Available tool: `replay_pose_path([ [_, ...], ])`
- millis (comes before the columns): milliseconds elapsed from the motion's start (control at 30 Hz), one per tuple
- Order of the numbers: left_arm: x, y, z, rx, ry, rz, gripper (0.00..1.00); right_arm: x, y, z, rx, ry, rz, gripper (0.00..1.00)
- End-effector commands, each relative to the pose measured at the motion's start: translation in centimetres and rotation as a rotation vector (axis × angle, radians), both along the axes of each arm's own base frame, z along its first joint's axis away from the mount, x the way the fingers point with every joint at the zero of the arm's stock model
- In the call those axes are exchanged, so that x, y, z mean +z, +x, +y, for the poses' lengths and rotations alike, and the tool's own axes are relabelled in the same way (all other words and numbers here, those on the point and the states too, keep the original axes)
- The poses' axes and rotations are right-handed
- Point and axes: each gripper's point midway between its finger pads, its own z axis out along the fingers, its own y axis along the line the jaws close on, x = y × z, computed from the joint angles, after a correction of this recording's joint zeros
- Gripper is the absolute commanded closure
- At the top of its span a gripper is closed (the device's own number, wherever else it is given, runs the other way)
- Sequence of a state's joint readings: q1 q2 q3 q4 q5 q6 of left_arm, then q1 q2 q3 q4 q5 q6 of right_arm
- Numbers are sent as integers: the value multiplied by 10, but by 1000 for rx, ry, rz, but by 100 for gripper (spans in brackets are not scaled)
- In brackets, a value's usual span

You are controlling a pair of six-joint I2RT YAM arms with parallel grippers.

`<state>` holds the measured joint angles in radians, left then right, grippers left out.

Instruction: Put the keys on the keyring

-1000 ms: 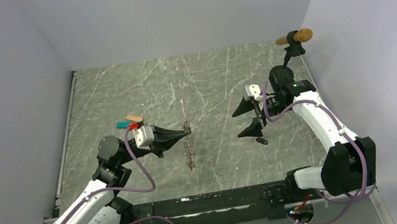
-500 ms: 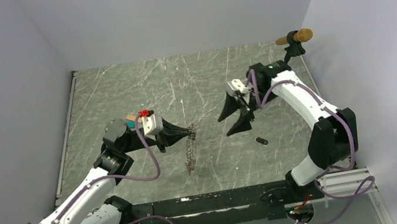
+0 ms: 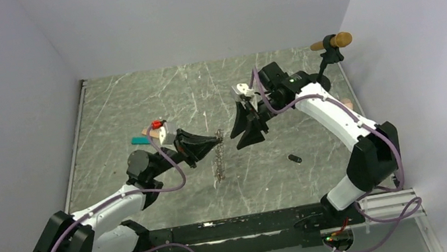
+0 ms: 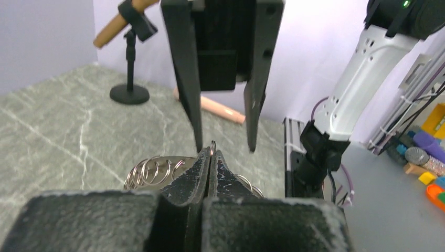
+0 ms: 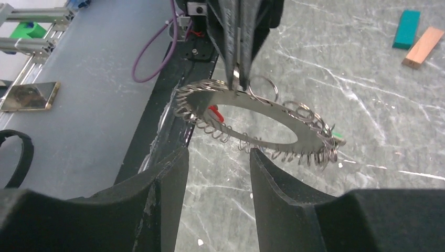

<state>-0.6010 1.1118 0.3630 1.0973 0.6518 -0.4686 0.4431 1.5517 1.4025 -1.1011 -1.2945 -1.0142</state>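
Blocks come first at the left. A teal block (image 3: 138,140) and a tan block (image 3: 148,132) lie touching at about 9 o'clock on the table (image 3: 136,99), well apart from the work and seemingly no part of it.

Just right of them, the left gripper (image 3: 215,140) is clamped tight on the upper rim of the keyring (image 3: 218,165). The keyring dangles toward 6 o'clock from the fingertips, near the table's centre; whether its low end touches the table I cannot tell. Pinching it by the rim looks deliberate. The loop is lifted and turned broadside to the other arm, so its small split rings stand free for a key to be worked on.

In the right wrist view the keyring is a flat oval band fringed with those rings. What look like a red-headed key (image 5: 212,113) and a green-headed key (image 5: 337,135) already hang from it.

At 3 o'clock of the pinch, just beside it, the right gripper (image 3: 235,142) has its fingers spread and holds nothing. I judge it is lined up to steady the loop or take it over.

A black key (image 3: 293,158) lies loose on the table at 4 o'clock of the keyring, not yet threaded. Far off at 1 o'clock a stand (image 3: 331,43) holds a wooden rod.

No brand, label or writing can be read anywhere; only a green light (image 3: 292,78) shows on the right arm.
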Motion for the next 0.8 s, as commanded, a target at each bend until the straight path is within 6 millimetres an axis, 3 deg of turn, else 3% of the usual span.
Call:
replay_pose_path([
  [0,64,-8,4,39,-212,-156,100,22,15,13,-99,34,-44,50],
  [133,64,-8,-3,37,-223,-151,100,24,17,16,-114,34,-41,59],
  [400,58,-3,-10,93,-242,-104,100,31,11,25,-111,50,-53,61],
  [633,55,1,-11,136,-255,-85,100,31,10,26,-106,52,-45,77],
  [767,53,3,-11,146,-246,-87,100,32,9,25,-104,55,-48,76],
])
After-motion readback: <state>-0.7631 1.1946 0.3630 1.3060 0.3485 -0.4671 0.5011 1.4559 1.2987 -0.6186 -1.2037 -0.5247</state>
